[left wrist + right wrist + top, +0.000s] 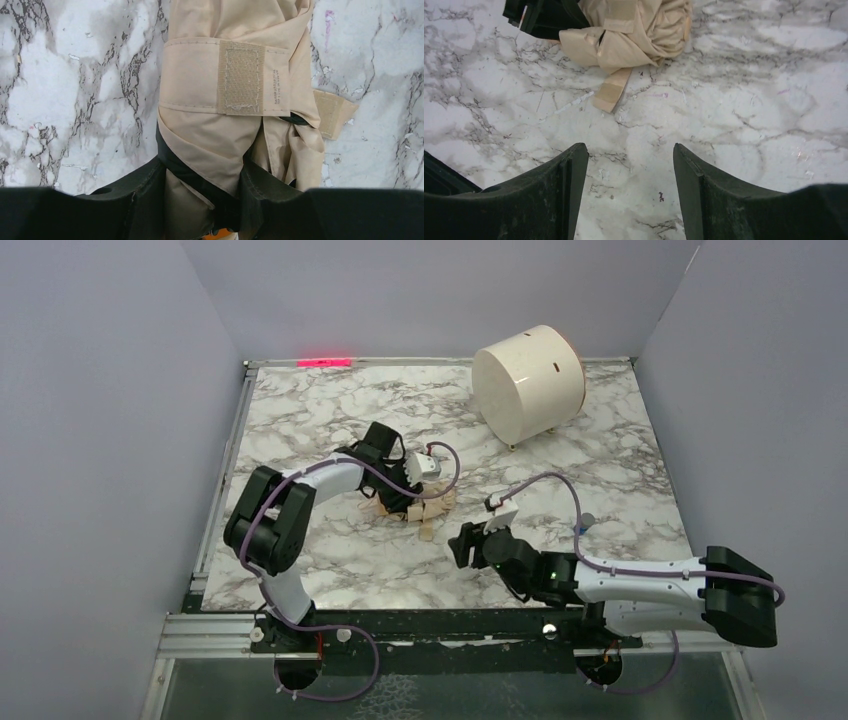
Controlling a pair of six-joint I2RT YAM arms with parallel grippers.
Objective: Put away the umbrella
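The beige folded umbrella (415, 508) lies on the marble table near the middle, its fabric bundled and wrapped by a tan strap (240, 77) with a velcro patch. The strap's loose end (610, 90) trails on the table. My left gripper (408, 490) is shut on the umbrella (225, 145), its black fingers (265, 190) pinching the fabric near one end. My right gripper (462, 543) is open and empty, just right of the umbrella (634, 30), its fingers (559, 190) hovering over bare marble.
A white cylindrical drum (528, 380) lies on its side at the back right of the table. Grey walls enclose the table on three sides. A purple cable loops over the table near the right arm (560, 485).
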